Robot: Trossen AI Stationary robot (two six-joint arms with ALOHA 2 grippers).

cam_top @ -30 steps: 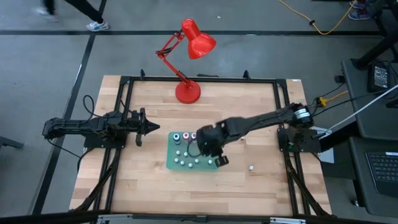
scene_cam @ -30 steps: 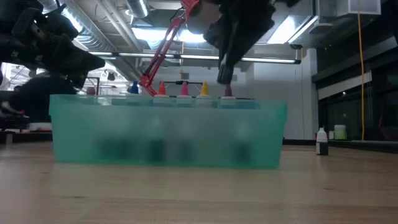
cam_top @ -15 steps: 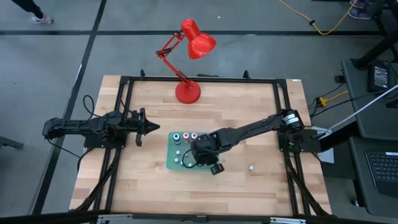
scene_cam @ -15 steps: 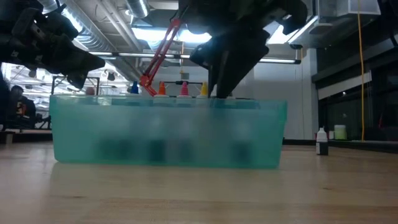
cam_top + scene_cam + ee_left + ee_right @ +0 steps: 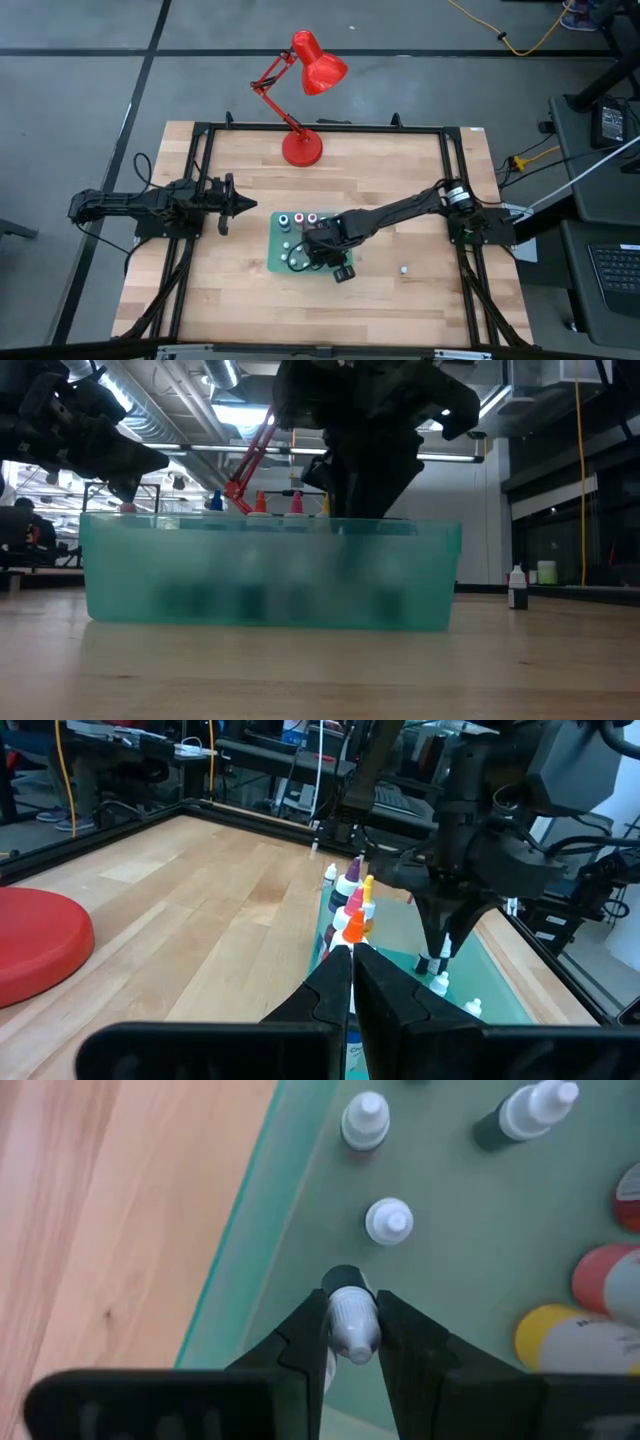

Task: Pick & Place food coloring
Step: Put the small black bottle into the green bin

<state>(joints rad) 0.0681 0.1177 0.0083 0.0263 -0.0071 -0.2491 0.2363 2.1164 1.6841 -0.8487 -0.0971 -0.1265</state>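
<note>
right gripper (image 5: 352,1342) has come down from above the tray (image 5: 278,262) and now sits low inside it, jaws closed on a dark bottle (image 5: 350,1320) by its pale cap, near the tray's front wall. judged: bottle is at placement, release next. one bottle (image 5: 404,269) waits on the table. left gripper (image 5: 236,204) idle beside the tray, jaws shut.

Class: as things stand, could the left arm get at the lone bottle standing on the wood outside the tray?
Probably not easily. The bottle stands on the tray's far side, and the right arm stretches across between it and the left gripper.
</note>
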